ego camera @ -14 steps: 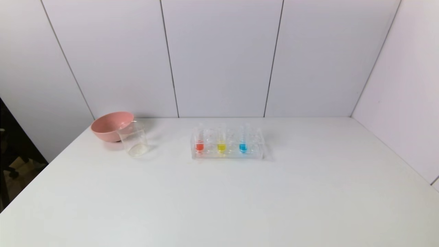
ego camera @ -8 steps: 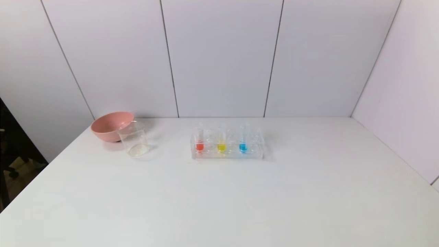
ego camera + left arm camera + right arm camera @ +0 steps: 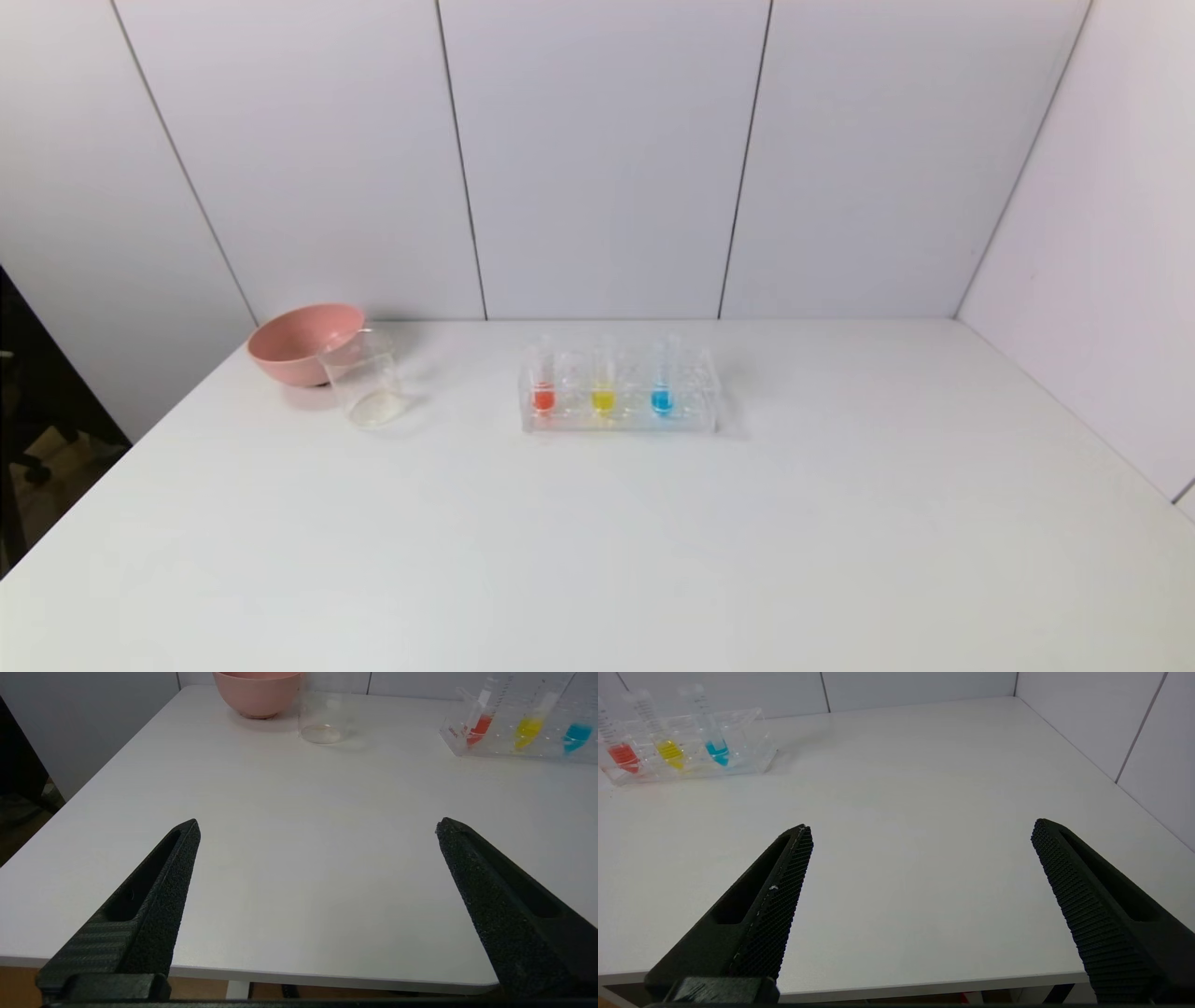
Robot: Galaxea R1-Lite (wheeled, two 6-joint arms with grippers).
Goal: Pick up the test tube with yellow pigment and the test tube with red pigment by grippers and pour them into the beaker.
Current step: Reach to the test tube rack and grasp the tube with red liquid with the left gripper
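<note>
The test tube with red pigment [image 3: 542, 387], the test tube with yellow pigment [image 3: 603, 386] and a blue tube [image 3: 662, 385] stand upright in a clear rack [image 3: 695, 411] at mid-table. The empty clear beaker [image 3: 367, 383] stands to the rack's left, in front of the pink bowl. Neither gripper shows in the head view. My left gripper [image 3: 317, 826] is open and empty over the table's near edge, far from the beaker [image 3: 324, 718] and tubes [image 3: 481, 718]. My right gripper [image 3: 922, 828] is open and empty over the near edge, far from the tubes [image 3: 668, 746].
A pink bowl [image 3: 301, 342] sits at the back left, touching or just behind the beaker. Walls close the table at the back and the right. A dark gap lies past the table's left edge [image 3: 56, 448].
</note>
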